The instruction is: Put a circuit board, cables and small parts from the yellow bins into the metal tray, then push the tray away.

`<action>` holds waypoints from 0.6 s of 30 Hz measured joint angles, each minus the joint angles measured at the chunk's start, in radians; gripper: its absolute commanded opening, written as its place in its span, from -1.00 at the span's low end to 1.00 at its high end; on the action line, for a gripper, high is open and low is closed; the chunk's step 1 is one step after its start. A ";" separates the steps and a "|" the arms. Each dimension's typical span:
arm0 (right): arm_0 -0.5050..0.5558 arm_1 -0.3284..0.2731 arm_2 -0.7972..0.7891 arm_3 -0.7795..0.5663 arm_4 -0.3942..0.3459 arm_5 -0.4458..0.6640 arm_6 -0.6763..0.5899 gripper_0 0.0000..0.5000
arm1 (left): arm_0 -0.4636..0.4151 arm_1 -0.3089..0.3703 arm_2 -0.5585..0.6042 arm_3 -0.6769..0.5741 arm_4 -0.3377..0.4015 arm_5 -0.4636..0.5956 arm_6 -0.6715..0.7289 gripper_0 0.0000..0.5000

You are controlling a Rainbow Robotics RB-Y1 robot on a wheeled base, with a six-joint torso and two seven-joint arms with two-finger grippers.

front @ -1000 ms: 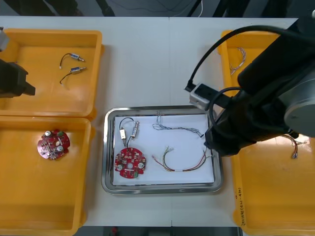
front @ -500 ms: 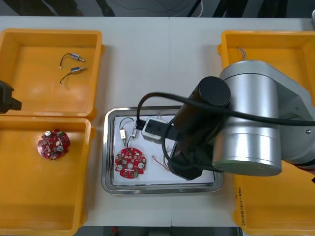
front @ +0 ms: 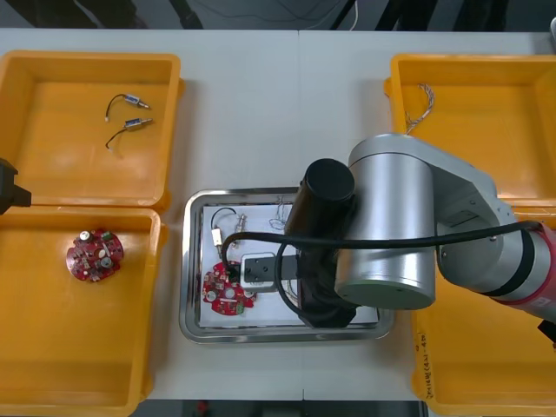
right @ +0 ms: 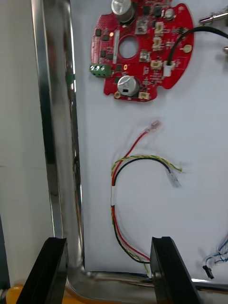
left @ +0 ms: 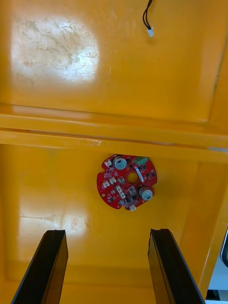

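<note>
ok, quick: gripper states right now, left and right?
Left gripper: open, empty, above the yellow bin that holds a circuit board.
Right gripper: open, empty, over a corner of the metal tray.

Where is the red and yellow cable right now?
In the right wrist view the red and yellow cable lies inside the metal tray, between the circuit board and the open fingers of the right gripper.

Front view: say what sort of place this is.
Probably an electronics kitting bench: yellow bins, one holding a round red circuit board near the left end effector; a metal tray of cables under the right end effector.
</note>
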 measured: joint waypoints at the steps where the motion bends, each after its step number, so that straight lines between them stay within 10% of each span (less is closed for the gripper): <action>1: 0.000 0.004 0.008 0.011 0.000 -0.003 0.000 1.00 | 0.001 0.000 0.000 0.000 0.000 0.000 0.000 1.00; 18: 0.008 0.061 0.162 0.063 0.143 -0.092 0.086 1.00 | 0.003 0.000 0.004 -0.001 0.000 0.000 0.000 1.00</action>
